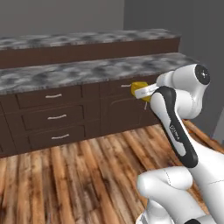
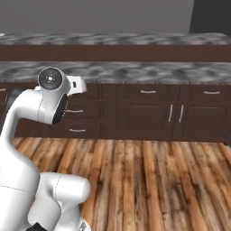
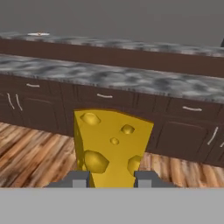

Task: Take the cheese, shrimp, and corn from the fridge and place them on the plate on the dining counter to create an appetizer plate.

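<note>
One cheese (image 3: 111, 146) wedge sits clamped in the claw (image 3: 112, 178); carry it level toward the plate (image 3: 38, 33), upper left.

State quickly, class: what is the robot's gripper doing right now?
Gripper: jaws closed on the cheese, holding it in the air in front of the drawer-fronted counter.

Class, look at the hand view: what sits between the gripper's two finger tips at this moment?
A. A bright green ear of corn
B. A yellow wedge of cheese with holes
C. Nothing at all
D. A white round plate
B: in the hand view the cheese, a yellow holed wedge, stands clamped in the gripper, in front of the drawer-fronted marbled counter.
</note>
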Tool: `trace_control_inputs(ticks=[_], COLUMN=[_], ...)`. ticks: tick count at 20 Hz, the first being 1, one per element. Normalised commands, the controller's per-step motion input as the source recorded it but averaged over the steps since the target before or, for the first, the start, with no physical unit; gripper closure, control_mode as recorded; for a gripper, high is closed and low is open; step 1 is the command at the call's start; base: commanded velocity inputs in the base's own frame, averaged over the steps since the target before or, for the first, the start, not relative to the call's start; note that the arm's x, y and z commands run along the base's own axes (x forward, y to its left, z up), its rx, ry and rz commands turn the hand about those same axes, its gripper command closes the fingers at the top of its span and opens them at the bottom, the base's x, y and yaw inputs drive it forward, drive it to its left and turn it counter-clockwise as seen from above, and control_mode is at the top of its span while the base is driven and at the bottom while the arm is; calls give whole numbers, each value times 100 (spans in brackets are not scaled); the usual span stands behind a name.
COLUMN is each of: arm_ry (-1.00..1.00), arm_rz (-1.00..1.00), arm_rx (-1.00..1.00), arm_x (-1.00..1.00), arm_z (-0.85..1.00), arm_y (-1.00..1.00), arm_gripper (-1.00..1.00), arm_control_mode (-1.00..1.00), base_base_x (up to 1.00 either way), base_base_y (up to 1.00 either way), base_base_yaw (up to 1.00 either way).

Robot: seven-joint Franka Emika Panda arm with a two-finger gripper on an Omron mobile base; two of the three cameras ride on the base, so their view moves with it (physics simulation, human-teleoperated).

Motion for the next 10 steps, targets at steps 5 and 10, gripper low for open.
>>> trace_control_inputs(ticks=[5,10], arm_ry=[0,0], arm_rz=[0,0], arm_rx=[0,0], arm_x=[0,0], arm_z=[0,0], arm_y=[0,0], arm_gripper=[100,100], arm_control_mode=[100,100], base_base_x=[100,100], base_base_y=[2,5], base_base_yaw=[37,37])
